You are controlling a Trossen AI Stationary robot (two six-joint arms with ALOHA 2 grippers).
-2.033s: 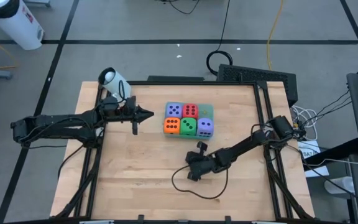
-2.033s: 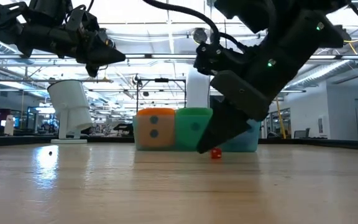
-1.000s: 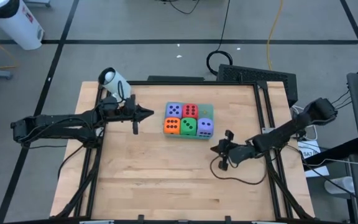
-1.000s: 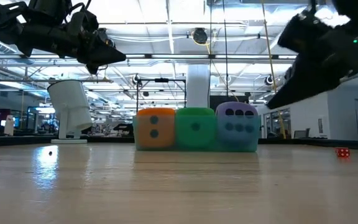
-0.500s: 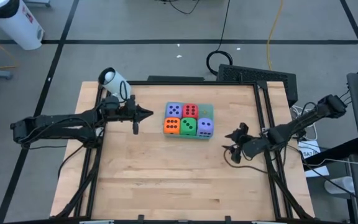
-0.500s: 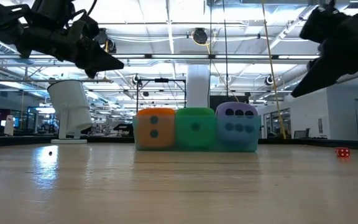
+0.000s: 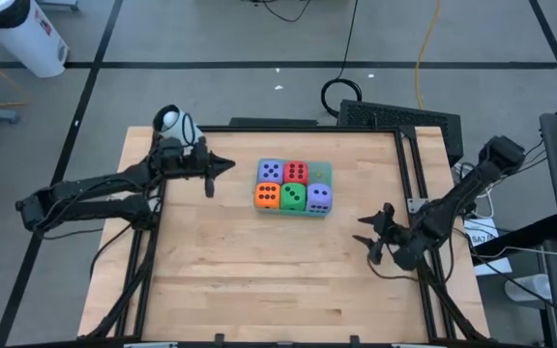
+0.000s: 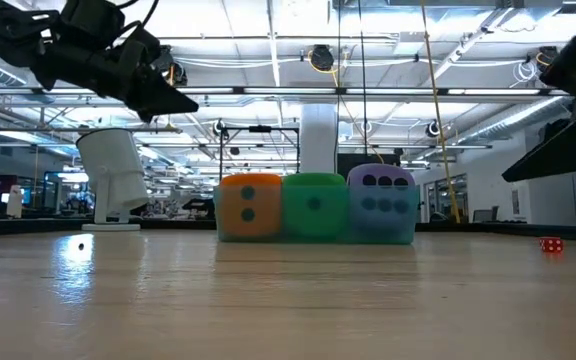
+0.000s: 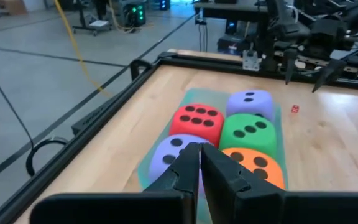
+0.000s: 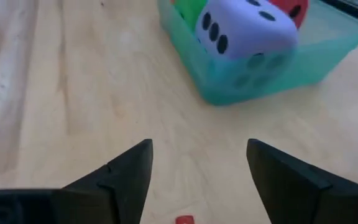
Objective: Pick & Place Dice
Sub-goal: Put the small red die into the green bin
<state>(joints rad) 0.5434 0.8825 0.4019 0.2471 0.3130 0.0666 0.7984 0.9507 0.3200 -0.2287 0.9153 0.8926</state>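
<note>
My right gripper [image 7: 376, 235] hangs empty at the right of the high view, jaws spread. My left gripper [image 7: 222, 164], fingers pressed together, hovers left of the green tray [image 7: 321, 171], where five dice [image 7: 293, 187] sit packed. One slot looks free. I judge the tiny red die [image 10: 183, 219] comes next: descend, straddle, pinch.
</note>
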